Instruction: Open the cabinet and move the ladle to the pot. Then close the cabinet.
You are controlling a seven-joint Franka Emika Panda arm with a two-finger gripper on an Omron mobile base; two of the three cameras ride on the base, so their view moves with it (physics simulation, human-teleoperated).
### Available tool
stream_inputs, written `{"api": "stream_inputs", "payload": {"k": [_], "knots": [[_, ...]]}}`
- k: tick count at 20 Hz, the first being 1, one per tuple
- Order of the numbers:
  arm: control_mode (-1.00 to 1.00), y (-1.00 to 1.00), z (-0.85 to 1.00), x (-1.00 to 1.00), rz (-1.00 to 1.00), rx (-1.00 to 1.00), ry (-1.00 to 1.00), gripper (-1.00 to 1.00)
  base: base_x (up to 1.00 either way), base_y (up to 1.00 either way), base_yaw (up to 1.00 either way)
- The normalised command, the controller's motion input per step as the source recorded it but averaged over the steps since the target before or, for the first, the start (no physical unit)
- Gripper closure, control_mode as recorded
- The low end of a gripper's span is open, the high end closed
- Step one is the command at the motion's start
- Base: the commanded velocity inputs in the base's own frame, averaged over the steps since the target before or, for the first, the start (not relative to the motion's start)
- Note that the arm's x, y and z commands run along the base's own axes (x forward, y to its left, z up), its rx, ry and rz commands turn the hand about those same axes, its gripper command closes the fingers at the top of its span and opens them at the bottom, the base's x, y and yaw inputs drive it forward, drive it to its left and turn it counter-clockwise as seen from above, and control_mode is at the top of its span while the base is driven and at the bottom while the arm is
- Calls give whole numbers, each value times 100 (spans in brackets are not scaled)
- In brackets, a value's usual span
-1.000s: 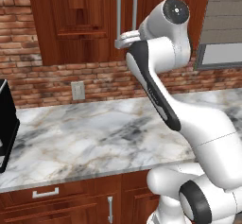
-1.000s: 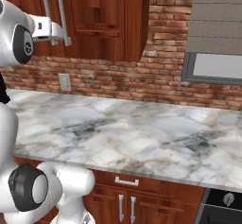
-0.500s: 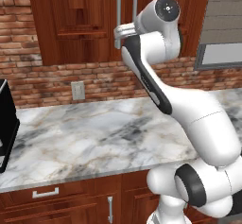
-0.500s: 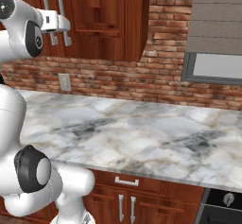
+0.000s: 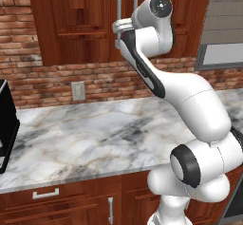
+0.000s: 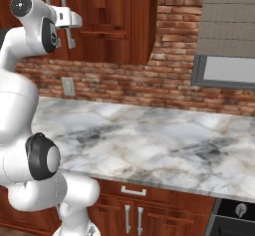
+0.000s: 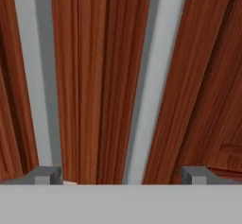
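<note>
You're at step one. The reddish-brown wooden wall cabinet with two panelled doors [image 5: 95, 24] is shut, so nothing is done: open it, move the ladle, close it.

Your white two-finger gripper [image 7: 120, 175] is spread fully wide and holds nothing. In the hand view, the long silver bar handle on the right door [image 7: 156, 76] runs up between the jaws, nearer the right tip but not touching either as far as you can tell. The matching bar on the left door [image 7: 35, 72] sits just outside the left tip.

How close the tips are to the door face is hard to judge. The ladle is presumably behind the doors. The grey-white marble counter [image 6: 149, 140] lies well below.
</note>
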Motion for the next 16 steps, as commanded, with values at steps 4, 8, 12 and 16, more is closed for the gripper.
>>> {"api": "stream_inputs", "payload": {"k": [4,8,12,16], "knots": [[-100,-6,2,49,0,0,0,-100,0,0,0],[-100,-2,0,49,0,0,0,-100,0,0,0],[-100,0,0,49,0,0,0,-100,0,0,0],[-100,0,-5,53,0,0,0,-100,0,0,0]]}}
